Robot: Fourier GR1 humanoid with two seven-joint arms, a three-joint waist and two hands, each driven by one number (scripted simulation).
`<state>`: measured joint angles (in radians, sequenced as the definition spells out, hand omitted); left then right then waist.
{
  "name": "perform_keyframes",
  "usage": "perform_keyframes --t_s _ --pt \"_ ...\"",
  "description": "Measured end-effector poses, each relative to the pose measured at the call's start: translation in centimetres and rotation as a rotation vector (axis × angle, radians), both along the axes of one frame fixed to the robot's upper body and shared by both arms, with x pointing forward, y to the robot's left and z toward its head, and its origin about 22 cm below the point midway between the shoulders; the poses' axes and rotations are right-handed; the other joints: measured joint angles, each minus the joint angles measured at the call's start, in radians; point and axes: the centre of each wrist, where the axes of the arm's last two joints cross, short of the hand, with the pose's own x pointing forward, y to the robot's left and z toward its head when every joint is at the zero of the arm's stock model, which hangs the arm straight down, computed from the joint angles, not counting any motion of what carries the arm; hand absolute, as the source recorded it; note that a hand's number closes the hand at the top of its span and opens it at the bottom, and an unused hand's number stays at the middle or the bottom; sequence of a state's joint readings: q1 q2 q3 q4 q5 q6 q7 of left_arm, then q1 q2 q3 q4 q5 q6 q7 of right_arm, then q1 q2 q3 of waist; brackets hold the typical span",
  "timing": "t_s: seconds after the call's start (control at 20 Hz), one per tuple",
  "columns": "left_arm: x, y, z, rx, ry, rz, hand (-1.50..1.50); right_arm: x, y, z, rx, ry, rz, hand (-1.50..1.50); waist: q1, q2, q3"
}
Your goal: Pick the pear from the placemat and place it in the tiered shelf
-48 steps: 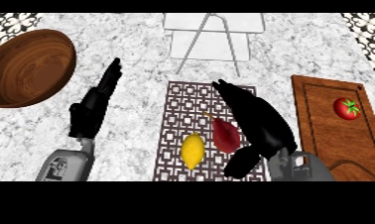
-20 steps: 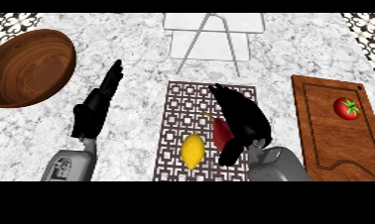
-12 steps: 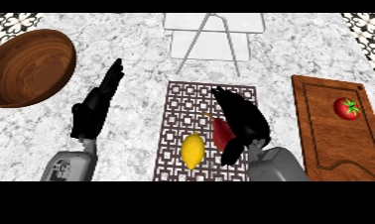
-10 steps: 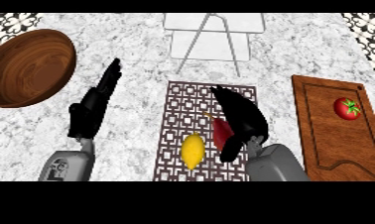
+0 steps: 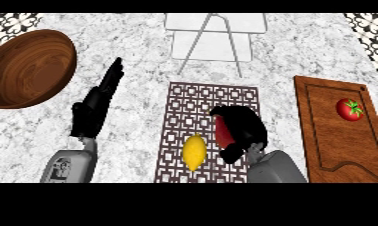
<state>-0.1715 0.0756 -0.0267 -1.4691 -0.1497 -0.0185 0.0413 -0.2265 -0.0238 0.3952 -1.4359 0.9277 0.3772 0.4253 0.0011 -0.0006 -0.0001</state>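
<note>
A dark red pear lies on the patterned brown placemat, right of centre, mostly hidden by my right hand. That hand's fingers and thumb are curled round the pear, and only its left side shows. Beside it on the placemat, to the left, lies a yellow lemon. The white tiered shelf stands at the back of the counter, beyond the placemat. My left hand rests open on the left with its fingers straight, pointing away, touching nothing.
A wooden bowl sits at the far left. A wooden cutting board with a red tomato lies at the right. Bare marble counter separates the placemat from the shelf.
My right hand's fingers, stretched out over the pear before, have drawn back and curled down round it. The left hand, lemon and the other objects have not moved.
</note>
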Motion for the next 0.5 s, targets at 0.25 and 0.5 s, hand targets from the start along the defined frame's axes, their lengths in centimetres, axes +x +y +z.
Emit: perform_keyframes --t_s 0.25,0.5 --pt "-0.09 0.15 0.36 0.0 0.005 0.004 0.0 -0.19 -0.42 -0.59 -0.037 -0.033 0.057 1.5 0.0 -0.001 0.0" --pt "-0.43 0.34 -0.46 -0.001 0.002 0.006 0.0 -0.79 -0.15 -0.44 -0.03 -0.083 0.072 1.5 -0.001 0.0 0.0"
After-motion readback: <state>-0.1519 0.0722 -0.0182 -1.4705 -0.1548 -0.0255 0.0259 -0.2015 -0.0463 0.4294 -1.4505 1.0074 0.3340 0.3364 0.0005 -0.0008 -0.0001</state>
